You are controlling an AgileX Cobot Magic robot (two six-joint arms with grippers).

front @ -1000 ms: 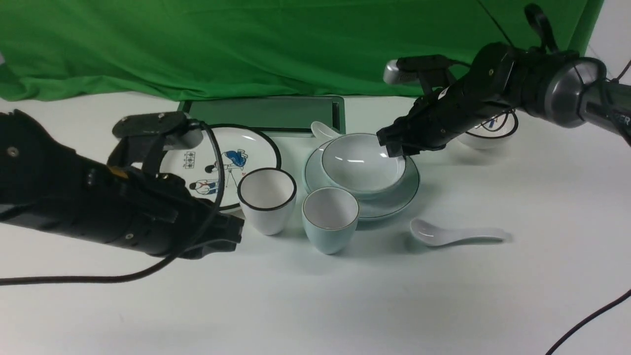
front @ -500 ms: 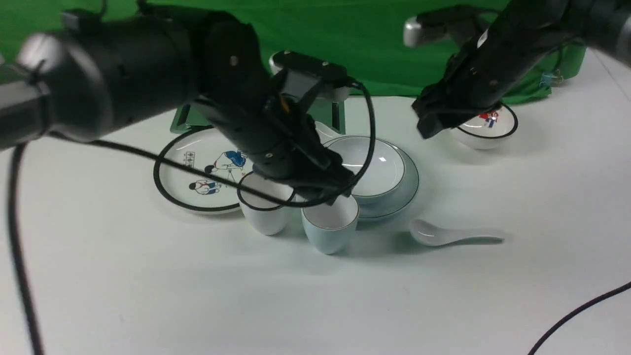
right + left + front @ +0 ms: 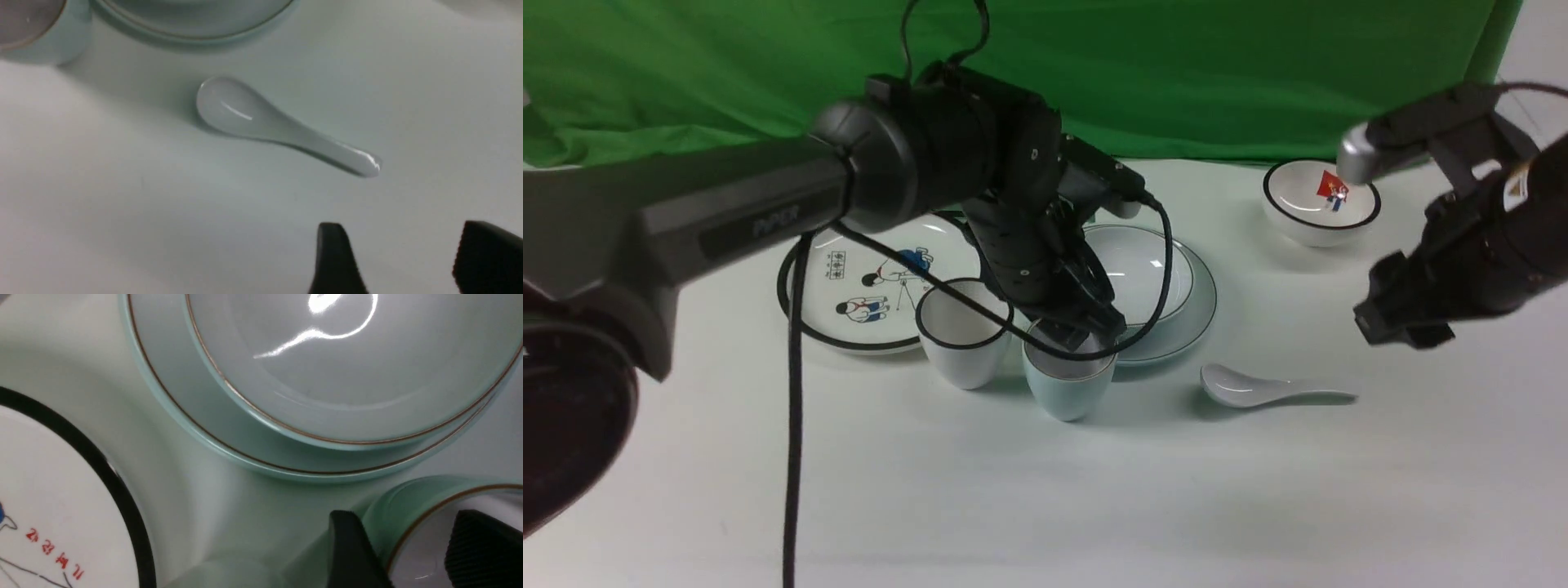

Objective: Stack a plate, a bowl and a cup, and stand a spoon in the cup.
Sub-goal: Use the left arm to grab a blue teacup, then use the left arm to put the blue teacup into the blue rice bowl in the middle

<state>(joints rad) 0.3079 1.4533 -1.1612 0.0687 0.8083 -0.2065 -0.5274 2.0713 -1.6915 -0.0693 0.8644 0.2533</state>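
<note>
The pale blue-green bowl (image 3: pixel 1143 269) sits in the pale blue-green plate (image 3: pixel 1199 314). The pale blue-green cup (image 3: pixel 1068 388) stands upright on the table just in front of them. My left gripper (image 3: pixel 1080 333) is open at the cup's rim; in the left wrist view (image 3: pixel 412 555) one finger (image 3: pixel 351 551) is outside the cup's wall (image 3: pixel 392 510) and the other inside. The white spoon (image 3: pixel 1266 390) lies flat to the right of the cup. My right gripper (image 3: pixel 1401 327) is open and empty, above the table beyond the spoon's handle (image 3: pixel 359 161).
A white black-rimmed plate with cartoon figures (image 3: pixel 866 286) and a white black-rimmed cup (image 3: pixel 964 343) are left of the pale cup. A white black-rimmed bowl with a red flag (image 3: pixel 1319 204) stands at the back right. A green cloth (image 3: pixel 1176 73) hangs behind.
My left arm has swung in from the left and come down over the pale cup. My right arm has left the bowl and moved right and up, beside the spoon.
</note>
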